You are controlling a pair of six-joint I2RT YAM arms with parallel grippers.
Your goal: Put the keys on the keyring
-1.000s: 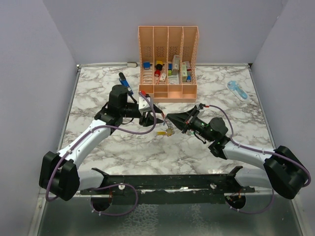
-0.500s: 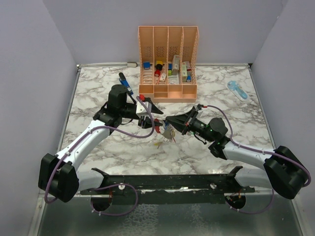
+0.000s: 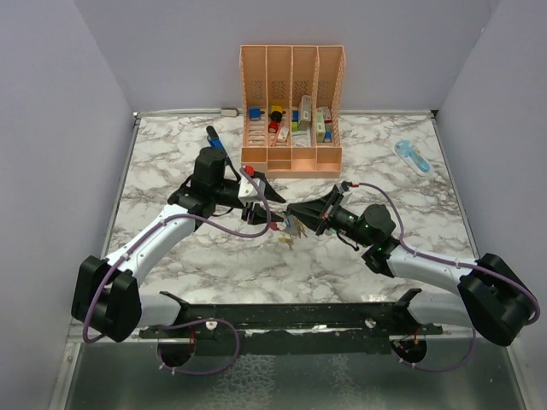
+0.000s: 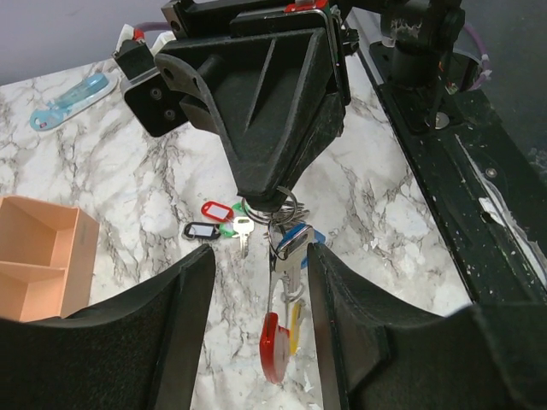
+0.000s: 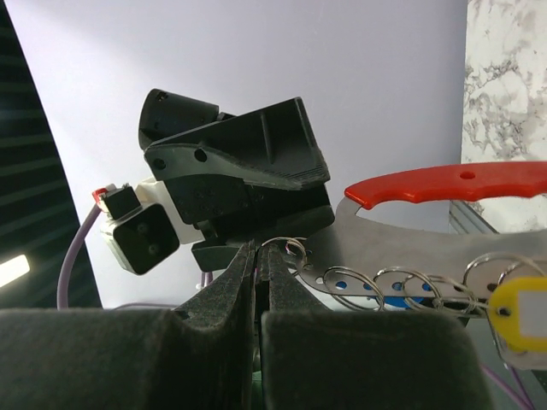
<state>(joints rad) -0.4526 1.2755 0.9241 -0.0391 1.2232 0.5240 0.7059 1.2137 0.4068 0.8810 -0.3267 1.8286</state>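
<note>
My right gripper [image 5: 258, 256] is shut on a small wire ring at the end of the keyring, whose red half [image 5: 453, 184] and grey metal half [image 5: 402, 248] carry several split rings and a yellow-tagged key [image 5: 521, 312]. In the left wrist view the keyring [image 4: 273, 346] hangs from the right gripper's tip [image 4: 270, 198], with blue and yellow tags, between my left gripper's [image 4: 261, 329] open fingers [image 4: 184, 333]. Loose keys lie on the table beyond: a red tag [image 4: 211, 209], a black tag [image 4: 198, 231], a green tag [image 4: 226, 228]. In the top view both grippers meet mid-table [image 3: 261, 205] [image 3: 292, 210].
An orange organiser [image 3: 292, 107] with small items stands at the back; its corner shows in the left wrist view [image 4: 34, 256]. A blue pen-like tool [image 3: 218, 143] lies to its left. A pale blue gadget [image 3: 414, 156] lies at the back right. A black rail [image 3: 291, 312] runs along the near edge.
The hanging bunch has shifted a little, in between the left gripper's fingers. The left wrist has moved slightly. The right gripper stays shut and nearly still.
</note>
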